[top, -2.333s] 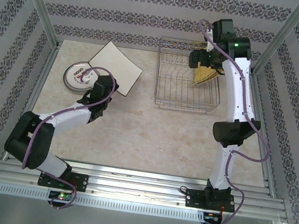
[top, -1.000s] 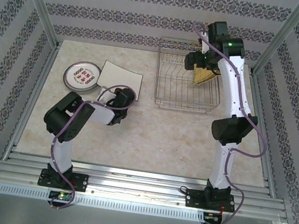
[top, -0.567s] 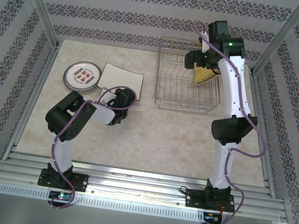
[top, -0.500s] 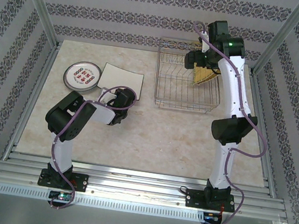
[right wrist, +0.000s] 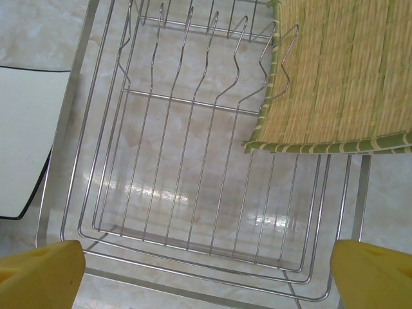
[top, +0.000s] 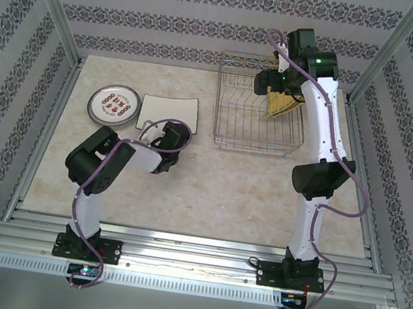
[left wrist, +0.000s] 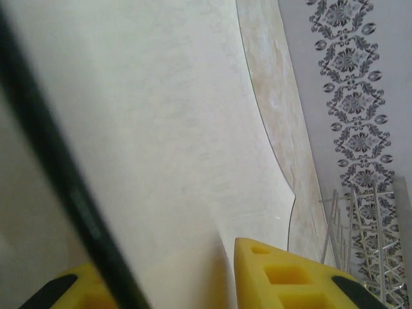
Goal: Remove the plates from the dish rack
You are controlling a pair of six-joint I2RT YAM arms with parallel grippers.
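Yellow woven plate [right wrist: 335,77] in dish rack [right wrist: 193,102]

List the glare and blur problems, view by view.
Left wrist: a blurred dark band crosses the left side, and the white plate is soft. Right wrist: sharp, with glare patches on the table under the dish rack. Top external: the front rail glares.

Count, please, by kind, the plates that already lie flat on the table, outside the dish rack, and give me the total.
round floral plate: 1
plain white square plate: 1
Total outside the dish rack: 2
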